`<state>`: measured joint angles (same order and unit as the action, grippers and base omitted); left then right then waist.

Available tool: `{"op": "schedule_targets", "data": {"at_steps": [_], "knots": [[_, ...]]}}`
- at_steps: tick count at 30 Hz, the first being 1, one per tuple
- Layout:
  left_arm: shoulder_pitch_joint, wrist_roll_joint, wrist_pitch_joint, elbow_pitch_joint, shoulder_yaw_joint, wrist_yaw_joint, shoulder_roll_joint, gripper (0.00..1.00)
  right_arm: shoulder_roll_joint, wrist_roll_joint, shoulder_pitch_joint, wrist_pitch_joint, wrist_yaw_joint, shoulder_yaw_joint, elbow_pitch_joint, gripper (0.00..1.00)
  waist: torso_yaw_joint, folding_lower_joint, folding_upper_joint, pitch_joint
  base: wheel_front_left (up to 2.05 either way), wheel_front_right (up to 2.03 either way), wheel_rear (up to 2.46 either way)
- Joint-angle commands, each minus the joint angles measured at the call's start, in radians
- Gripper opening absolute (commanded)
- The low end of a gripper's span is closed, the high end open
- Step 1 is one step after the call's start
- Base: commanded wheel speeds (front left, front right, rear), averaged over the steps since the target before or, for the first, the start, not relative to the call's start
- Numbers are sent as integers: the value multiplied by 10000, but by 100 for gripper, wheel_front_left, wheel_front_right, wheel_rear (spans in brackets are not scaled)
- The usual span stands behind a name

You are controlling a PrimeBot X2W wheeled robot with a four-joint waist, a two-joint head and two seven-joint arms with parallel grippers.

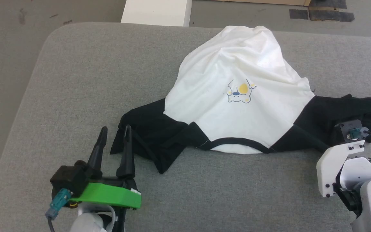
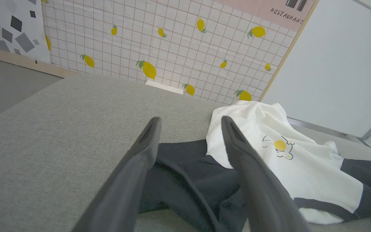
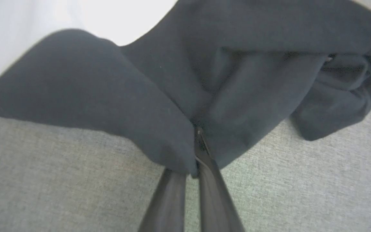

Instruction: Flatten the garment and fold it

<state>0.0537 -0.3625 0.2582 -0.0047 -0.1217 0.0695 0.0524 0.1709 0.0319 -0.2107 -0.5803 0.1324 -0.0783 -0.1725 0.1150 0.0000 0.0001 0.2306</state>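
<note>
Your garment (image 1: 237, 106) lies crumpled on the grey padded surface (image 1: 76, 80), toward its right half and far edge. The white body is bunched into a mound at the far side, with the small yellow-and-blue chest print (image 1: 240, 91) facing up. The black collar (image 1: 237, 141) curves along the near side, closest to you. One black sleeve (image 1: 147, 129) spreads out to the left and the other (image 1: 333, 109) to the right, both wrinkled and partly folded over themselves.

Your left gripper (image 1: 115, 129) is released, its two dark fingers (image 2: 147, 151) spread wide apart and holding nothing. Their tips sit at the outer edge of the left sleeve, with black cloth showing between them in the left wrist view. They hover above the cloth without touching it.

Your right gripper (image 3: 193, 167) is clenched on the garment. In the right wrist view its fingers are pressed close together, with a fold of the black right sleeve pinched between them just above the surface.

Beyond the surface you have a white block (image 1: 156, 11) on the floor (image 1: 11, 48) and a tiled wall with lemons (image 2: 172, 42).
</note>
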Motion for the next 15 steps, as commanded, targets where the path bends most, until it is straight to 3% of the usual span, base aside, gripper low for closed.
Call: {"op": "schedule_targets", "data": {"at_steps": [1,5,11,15], "knots": [[201,-102,36,74,-82,60,-22,100,14,-113,-176,80,-17,12,-12,0,-50,0,-1,-48,0,0,0],[372,-51,-507,213,-640,243,96,100,-12,-250,-167,126,-17,-40,10,0,-126,0,-1,-156,0,0,0],[933,-119,-3526,395,-2054,475,649,100,-67,-327,-93,98,-17,-126,43,0,-160,0,-1,-215,0,0,0],[1369,17,-5016,602,-2135,164,953,100,-147,-337,-37,83,-17,-134,57,0,-223,0,-1,-186,0,0,0]]}}
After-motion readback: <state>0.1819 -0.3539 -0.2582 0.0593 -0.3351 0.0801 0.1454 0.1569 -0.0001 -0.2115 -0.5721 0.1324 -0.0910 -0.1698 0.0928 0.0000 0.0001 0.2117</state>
